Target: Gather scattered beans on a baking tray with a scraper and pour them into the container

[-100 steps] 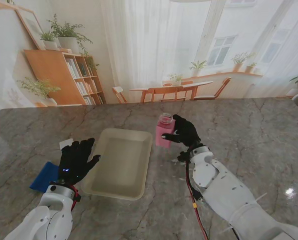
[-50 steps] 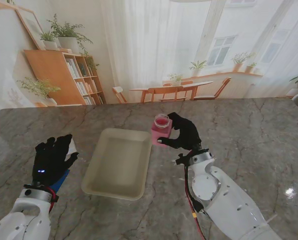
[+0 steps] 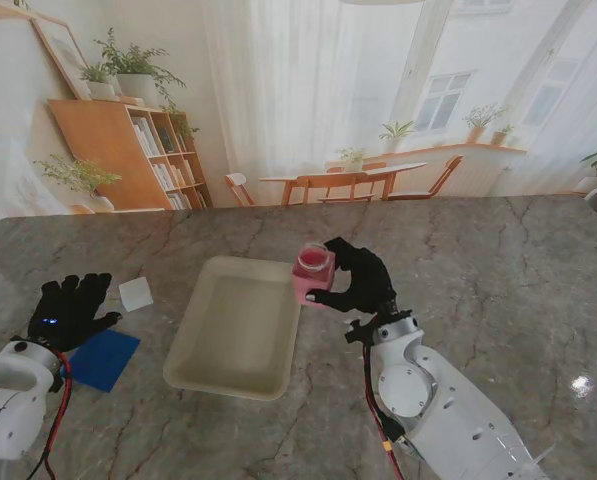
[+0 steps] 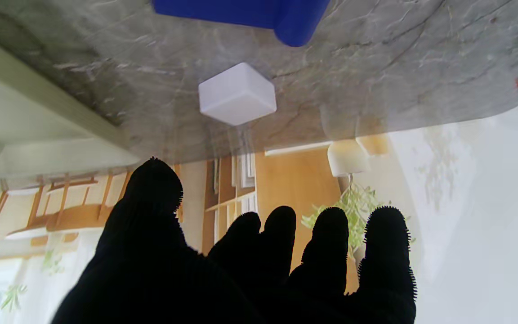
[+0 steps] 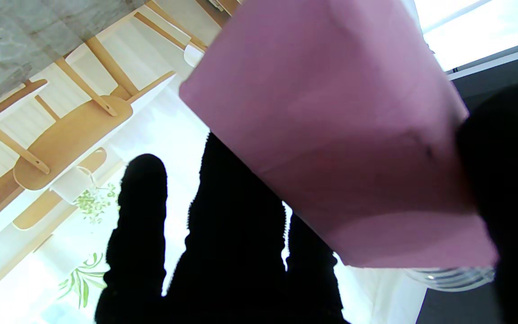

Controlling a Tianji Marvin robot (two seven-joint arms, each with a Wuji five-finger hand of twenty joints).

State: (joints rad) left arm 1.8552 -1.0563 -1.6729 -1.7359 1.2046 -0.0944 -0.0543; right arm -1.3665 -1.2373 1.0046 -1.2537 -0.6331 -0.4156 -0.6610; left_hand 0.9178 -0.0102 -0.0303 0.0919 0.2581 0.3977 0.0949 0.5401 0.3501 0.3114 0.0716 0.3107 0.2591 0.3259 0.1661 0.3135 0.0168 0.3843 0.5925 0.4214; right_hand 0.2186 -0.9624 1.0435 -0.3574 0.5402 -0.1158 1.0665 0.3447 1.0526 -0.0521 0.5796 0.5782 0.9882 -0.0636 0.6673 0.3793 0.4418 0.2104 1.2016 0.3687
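A cream baking tray (image 3: 240,325) lies in the middle of the marble table; I cannot make out any beans in it. My right hand (image 3: 360,282) is shut on a pink container (image 3: 313,272) with a clear rim, held upright over the tray's far right corner. In the right wrist view the pink container (image 5: 344,148) fills the frame between my fingers (image 5: 232,234). A flat blue scraper (image 3: 103,358) lies left of the tray. My left hand (image 3: 68,310) hovers open at the far left, just beyond the scraper, holding nothing.
A small white block (image 3: 136,293) sits on the table between my left hand and the tray; the left wrist view shows this white block (image 4: 236,93) past the blue scraper (image 4: 245,11), with the tray's wall (image 4: 38,112) beside them.
My left hand has drawn away to the left, uncovering the blue scraper. My right hand has carried the pink container left, up to the tray's far right corner.
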